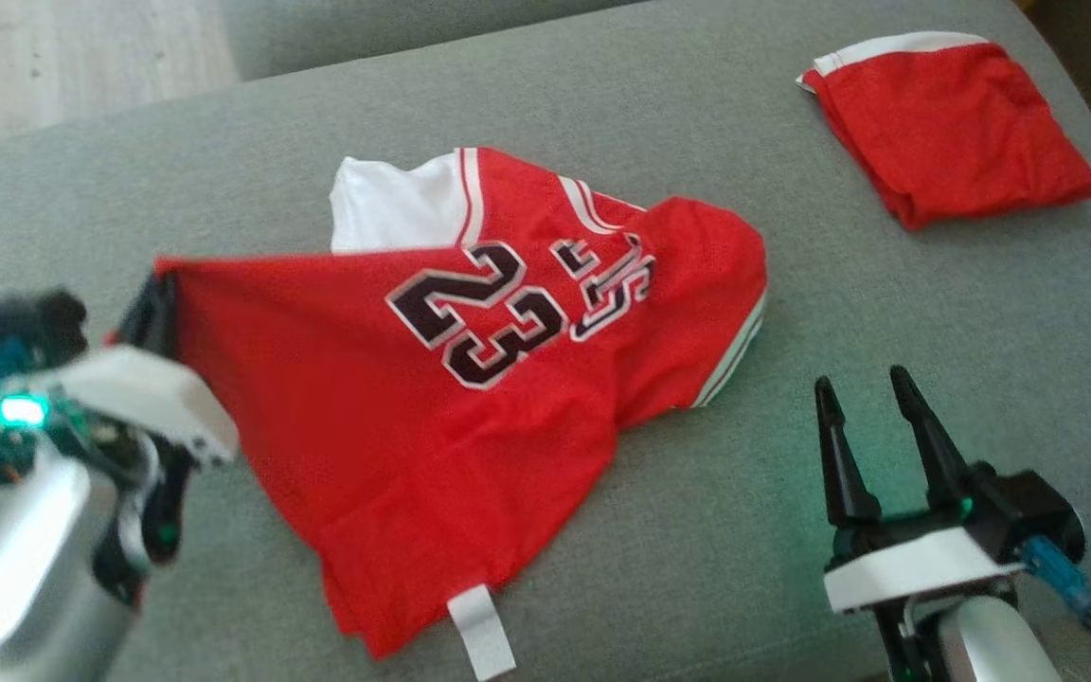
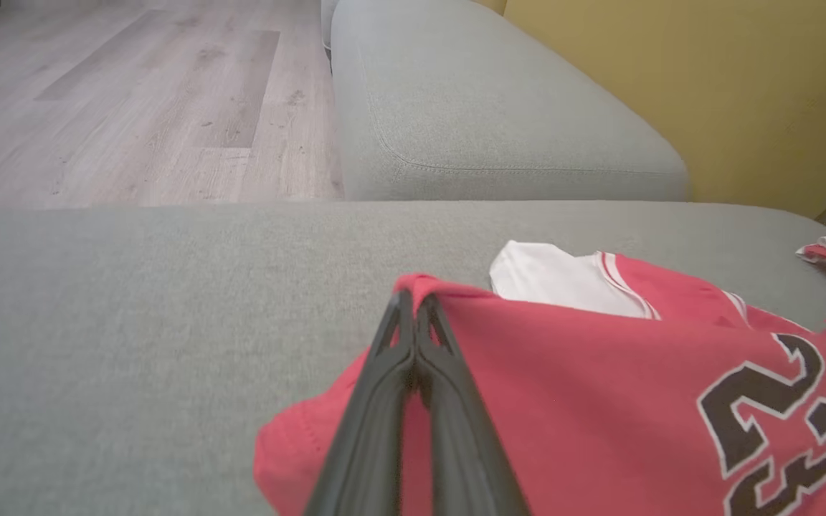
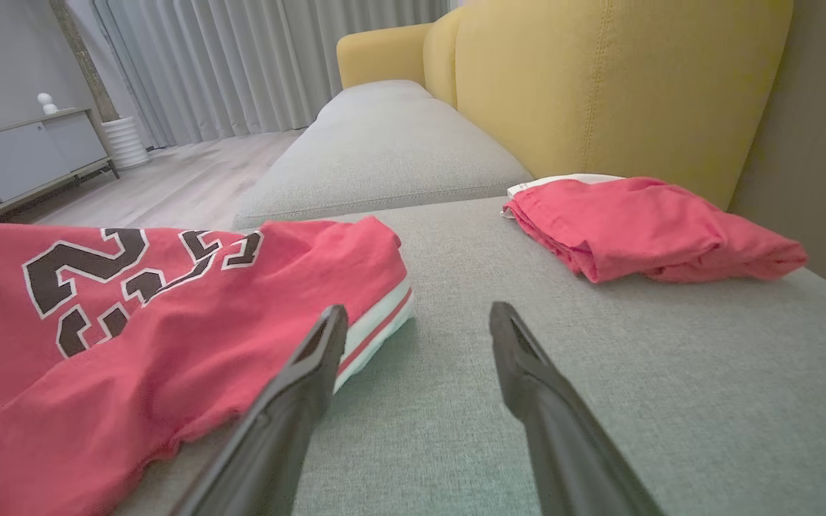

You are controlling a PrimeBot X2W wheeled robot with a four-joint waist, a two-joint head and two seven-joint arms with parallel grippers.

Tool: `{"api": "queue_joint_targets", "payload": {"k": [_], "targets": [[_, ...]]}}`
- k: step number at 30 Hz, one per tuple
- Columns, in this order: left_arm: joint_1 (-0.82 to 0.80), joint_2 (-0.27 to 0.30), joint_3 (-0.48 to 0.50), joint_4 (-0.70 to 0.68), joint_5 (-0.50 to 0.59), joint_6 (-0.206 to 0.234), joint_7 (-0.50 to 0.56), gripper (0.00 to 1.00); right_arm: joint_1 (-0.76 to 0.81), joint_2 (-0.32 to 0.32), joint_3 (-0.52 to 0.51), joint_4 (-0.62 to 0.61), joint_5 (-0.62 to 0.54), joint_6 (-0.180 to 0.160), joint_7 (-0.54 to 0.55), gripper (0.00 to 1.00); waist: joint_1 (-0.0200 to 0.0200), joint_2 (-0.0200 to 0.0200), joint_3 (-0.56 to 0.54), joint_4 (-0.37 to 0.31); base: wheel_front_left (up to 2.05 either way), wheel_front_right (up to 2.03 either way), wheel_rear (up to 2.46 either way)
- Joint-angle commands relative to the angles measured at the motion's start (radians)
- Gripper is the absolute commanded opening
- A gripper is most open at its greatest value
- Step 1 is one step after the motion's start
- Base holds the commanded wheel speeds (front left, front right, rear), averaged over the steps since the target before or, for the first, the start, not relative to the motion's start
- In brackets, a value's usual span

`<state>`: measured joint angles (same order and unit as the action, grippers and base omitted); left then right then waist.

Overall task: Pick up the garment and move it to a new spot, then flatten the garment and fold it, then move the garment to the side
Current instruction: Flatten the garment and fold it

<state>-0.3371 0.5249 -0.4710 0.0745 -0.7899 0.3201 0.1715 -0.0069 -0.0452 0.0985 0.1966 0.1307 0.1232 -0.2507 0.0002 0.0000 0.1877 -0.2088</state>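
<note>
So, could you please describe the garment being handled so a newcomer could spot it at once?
On the grey sofa seat, look to the middle: a red jersey lies rumpled, one corner pinched in the left gripper. Unlike the plain red folded garment at the far right, it bears a black 23.

We log a grey fabric seat cushion (image 1: 886, 313) as the main surface. In the right wrist view, a second grey cushion (image 3: 384, 143) butts against it at 12 o'clock. Yellow backrest (image 3: 599, 86) at 1 o'clock, pale pleated curtains (image 3: 241, 64) at 11. Low grey cabinet (image 3: 26, 154) at 9, small white ornament (image 3: 46, 102) on top, white ribbed cylinder (image 3: 126, 142) just beside it. In the left wrist view, a light wood-plank floor (image 2: 133, 93) at 10 o'clock. Soft, even light.
</note>
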Motion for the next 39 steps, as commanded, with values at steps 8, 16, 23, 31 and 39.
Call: {"api": "queue_joint_targets", "payload": {"k": [8,16,23,31,39], "targets": [[-0.302,0.118,0.022,0.295,0.067,-0.111,0.056,0.0,-0.067,-0.005,0.039,-0.02,0.015,0.008,-0.011,1.0,-0.0002,0.0,0.031,-0.092,0.0,0.0,0.0],[-0.421,0.159,0.002,0.474,0.134,-0.145,0.022,0.0,-0.072,-0.005,0.056,-0.009,0.042,0.008,-0.011,1.0,-0.0002,0.0,0.043,-0.131,0.0,0.0,0.0],[-0.388,0.134,0.011,0.479,0.095,-0.161,0.005,1.0,-0.059,-0.005,0.032,-0.012,0.047,0.008,-0.011,1.0,-0.0002,0.0,0.015,-0.122,0.0,0.0,0.0],[-0.061,0.088,0.05,0.104,0.021,-0.025,-0.075,1.0,-0.009,-0.005,-0.022,-0.022,0.034,0.008,-0.011,1.0,-0.0002,0.0,-0.045,-0.06,0.0,0.0,0.0],[0.278,-0.069,-0.042,-0.135,-0.015,0.111,-0.129,1.0,0.002,-0.005,-0.024,-0.036,0.014,0.008,-0.011,1.0,-0.0002,0.0,-0.043,0.005,0.0,0.0,0.0]]}}
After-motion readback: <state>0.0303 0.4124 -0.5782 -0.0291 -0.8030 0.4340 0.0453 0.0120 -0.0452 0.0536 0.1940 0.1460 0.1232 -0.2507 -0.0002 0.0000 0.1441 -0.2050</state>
